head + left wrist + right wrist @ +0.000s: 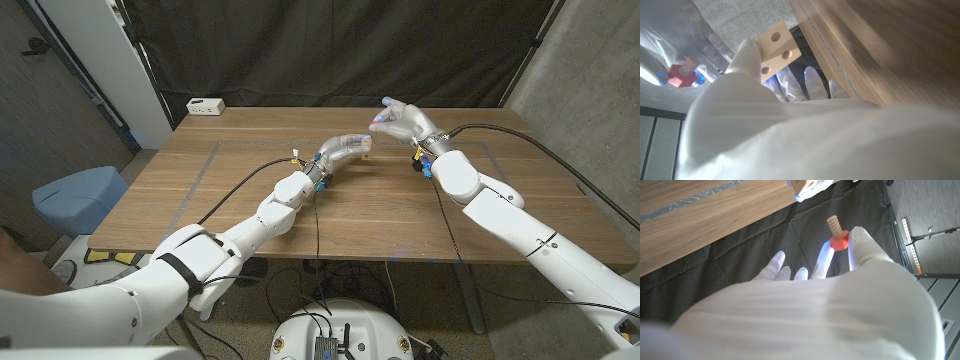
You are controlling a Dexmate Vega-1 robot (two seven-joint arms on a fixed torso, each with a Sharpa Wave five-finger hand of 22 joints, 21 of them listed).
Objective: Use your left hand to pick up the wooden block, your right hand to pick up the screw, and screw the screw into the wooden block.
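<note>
Left hand (755, 75) grips the wooden block (776, 47); right hand (840, 280) pinches the screw (836, 235).

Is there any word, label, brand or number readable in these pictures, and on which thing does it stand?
None can be read.
White box at the table's far edge: dark marks, too small to read.
Wooden block, held by the left robot hand: holes only.
Screw, held by the right robot hand: no text.

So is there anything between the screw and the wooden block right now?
Yes. In the left wrist view, the screw and the wooden block have a finger of the left hand between them; they're apart, not touching.
</note>
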